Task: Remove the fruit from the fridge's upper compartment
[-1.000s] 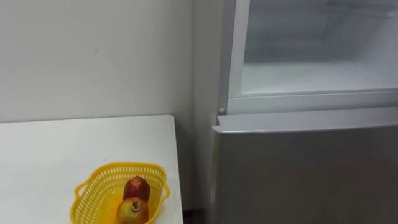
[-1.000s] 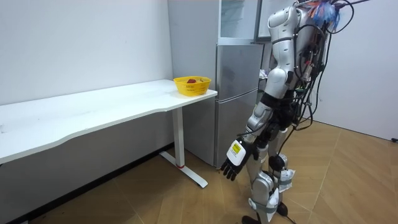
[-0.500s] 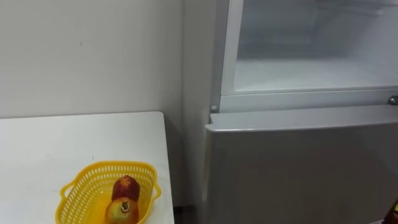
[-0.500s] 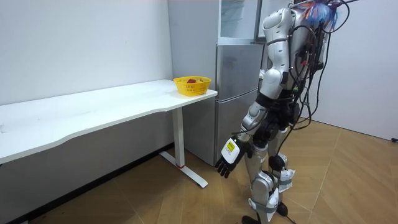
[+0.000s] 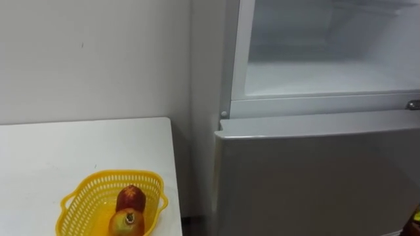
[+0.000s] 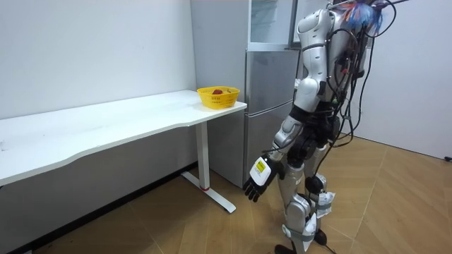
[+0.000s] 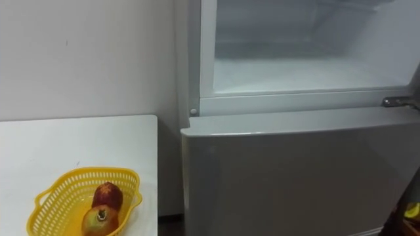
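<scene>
Facing a plain white wall (image 5: 85, 59) and, hard against it, a tall silver three-door fridge (image 6: 267, 99). Standing upright on the wooden floor (image 6: 176, 226), right in front of that fridge and turned towards it, just past the end of the long white surface (image 6: 106, 123).

Middle fridge door (image 5: 315, 177) closed, flat grey front spread across the eye views. Above it, wide open to the head camera, the upper fridge compartment (image 5: 328, 72): white walls, white shelf, pale frame all round.

Left of the fridge, close beside it with a narrow gap between, the end of that white surface. Down near its right edge, sitting on it, a yellow plastic lattice basket (image 5: 111, 175) with a small handle at each end.

Over in the room view, left hand (image 6: 258, 180) hanging low beside the legs, below the height of the surface and well apart from both fridge and basket. Fingers slack, pointing down, loosely spread, gripping nothing.

And the goods: inside the yellow basket, a round dark-red fruit (image 5: 130, 197) towards the back and, touching it in front, a yellow-red fruit (image 5: 126, 223) with a small dark crown on top. Both resting on the basket floor, outside the fridge.

Last and smallest, a bit of metal hinge hardware (image 7: 396, 101) at the right end of the compartment's lower sill.
</scene>
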Available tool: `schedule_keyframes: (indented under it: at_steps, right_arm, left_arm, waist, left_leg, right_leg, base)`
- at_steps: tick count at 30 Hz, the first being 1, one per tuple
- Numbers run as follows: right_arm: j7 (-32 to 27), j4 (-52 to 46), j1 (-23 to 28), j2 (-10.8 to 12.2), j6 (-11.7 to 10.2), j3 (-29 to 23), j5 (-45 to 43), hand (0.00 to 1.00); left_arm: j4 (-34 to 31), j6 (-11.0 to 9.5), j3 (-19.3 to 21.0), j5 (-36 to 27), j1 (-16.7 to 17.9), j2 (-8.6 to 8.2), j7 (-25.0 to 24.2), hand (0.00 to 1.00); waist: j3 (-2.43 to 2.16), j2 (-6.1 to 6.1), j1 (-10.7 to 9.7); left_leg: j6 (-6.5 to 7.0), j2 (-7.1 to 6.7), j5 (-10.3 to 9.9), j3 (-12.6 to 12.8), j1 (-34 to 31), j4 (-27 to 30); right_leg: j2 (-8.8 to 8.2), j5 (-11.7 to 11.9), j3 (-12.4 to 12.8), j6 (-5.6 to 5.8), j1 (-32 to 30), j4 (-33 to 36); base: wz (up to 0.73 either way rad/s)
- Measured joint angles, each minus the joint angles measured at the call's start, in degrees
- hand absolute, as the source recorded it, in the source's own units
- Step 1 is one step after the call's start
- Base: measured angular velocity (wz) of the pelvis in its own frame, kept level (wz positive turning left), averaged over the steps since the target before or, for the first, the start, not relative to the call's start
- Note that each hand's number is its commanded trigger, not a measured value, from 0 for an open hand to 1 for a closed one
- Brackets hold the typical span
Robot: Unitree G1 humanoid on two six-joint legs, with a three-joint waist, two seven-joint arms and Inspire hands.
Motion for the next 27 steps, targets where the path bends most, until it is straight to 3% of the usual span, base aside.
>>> schedule_keyframes:
  at_steps: [9,15,18,27]
  right_arm:
    - [-1.3,-0.6,0.0,0.0,0.0,0.0,-0.3,0.00]
    - [-2.4,-1.4,0.0,0.0,0.4,0.0,-0.4,0.00]
    - [-2.6,-1.6,0.1,0.8,0.7,0.1,-6.1,0.00]
    - [-2.5,-2.6,1.9,0.9,5.0,1.7,-18.4,0.00]
  left_arm:
    - [2.8,-0.8,3.9,0.7,0.0,0.07,-2.1,0.00]
    - [3.1,-0.9,4.4,3.4,0.0,0.06,-2.8,0.00]
    - [3.1,-0.8,4.4,5.6,-0.2,0.02,-2.7,0.00]
    - [6.0,-1.0,4.4,5.8,-1.4,-1.36,-2.6,0.00]
  waist:
    - [-0.02,0.01,0.0]
    - [-0.01,0.02,0.1]
    - [0.00,0.23,0.6]
    - [0.07,0.31,1.5]
  left_leg:
    - [0.00,0.00,0.0,0.0,0.0,0.0]
    - [0.00,0.00,0.0,-0.1,0.0,0.0]
    - [0.00,-0.02,0.0,-0.1,0.0,0.0]
    - [0.00,-0.35,0.0,0.4,1.3,0.0]
  right_leg:
    - [0.02,0.0,0.0,0.00,0.1,0.1]
    - [0.02,0.0,0.0,0.00,0.1,0.2]
    - [-0.02,0.0,-0.1,-0.01,0.0,0.2]
    - [-0.70,-1.6,0.2,-0.05,-0.5,3.1]
  base:
    - [0.00]
    - [0.00]
    - [0.00]
    - [-0.03]
